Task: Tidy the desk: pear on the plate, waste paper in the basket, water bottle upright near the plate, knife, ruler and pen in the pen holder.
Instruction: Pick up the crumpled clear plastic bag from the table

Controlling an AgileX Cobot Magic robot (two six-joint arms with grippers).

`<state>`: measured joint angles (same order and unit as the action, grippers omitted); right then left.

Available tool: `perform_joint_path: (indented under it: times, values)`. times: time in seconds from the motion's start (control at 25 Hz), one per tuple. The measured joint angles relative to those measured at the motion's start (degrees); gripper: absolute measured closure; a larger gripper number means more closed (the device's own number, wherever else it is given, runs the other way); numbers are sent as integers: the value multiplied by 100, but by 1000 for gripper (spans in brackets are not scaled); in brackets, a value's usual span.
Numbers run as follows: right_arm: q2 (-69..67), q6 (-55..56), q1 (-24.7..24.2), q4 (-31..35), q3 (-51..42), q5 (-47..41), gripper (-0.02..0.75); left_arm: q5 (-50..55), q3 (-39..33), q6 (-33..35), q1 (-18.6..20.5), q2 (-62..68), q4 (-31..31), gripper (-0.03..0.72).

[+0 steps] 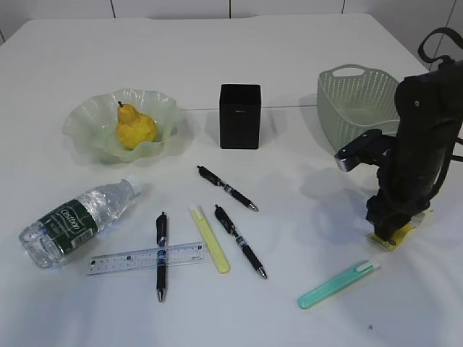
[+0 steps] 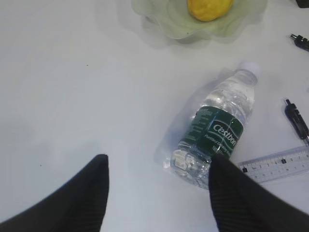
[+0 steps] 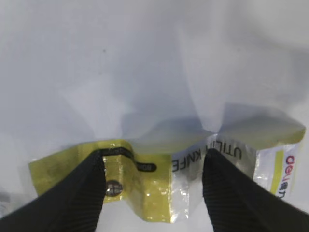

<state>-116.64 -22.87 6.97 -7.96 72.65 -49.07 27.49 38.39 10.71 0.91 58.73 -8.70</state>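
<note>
Right claw (image 3: 152, 193), fingers apart, is lowered over the waste paper (image 3: 159, 188), which lies flat on the desk (image 1: 289, 65) directly between the fingers, its long axis running across the gap. The basket (image 1: 354, 101) stands just behind this arm, the nearer one. Left claw (image 2: 157, 193), also apart and empty, hovers beside the lying water bottle (image 2: 217, 130).

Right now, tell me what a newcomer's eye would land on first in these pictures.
The yellow pear sits in the ruffled pale green plate at the left. At the right edge, the right gripper stands open over the yellow and white wrapper, in front of the sage green basket. The water bottle lies on its side by the ruler.
</note>
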Motion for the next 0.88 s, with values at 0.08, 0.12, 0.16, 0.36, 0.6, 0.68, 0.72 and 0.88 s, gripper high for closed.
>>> perform_joint_path:
  times: [0.08,0.12,0.16,0.36,0.6,0.68,0.72,0.88]
  values:
    - [0,0,0,-41,0,0,241,0,0,0,0,0,0,232]
    - [0,0,0,-41,0,0,241,0,0,0,0,0,0,232]
    - [0,0,0,-49,0,0,241,0,0,0,0,0,0,232]
    - [0,0,0,-66,0,0,241,0,0,0,0,0,0,232]
    - [0,13,0,-66,0,-9,241,0,0,0,0,0,0,238]
    - [0,13,0,-66,0,-9,241,0,0,0,0,0,0,237]
    - [0,13,0,-66,0,-9,241,0,0,0,0,0,0,237]
    - [0,13,0,-66,0,-9,241,0,0,0,0,0,0,236]
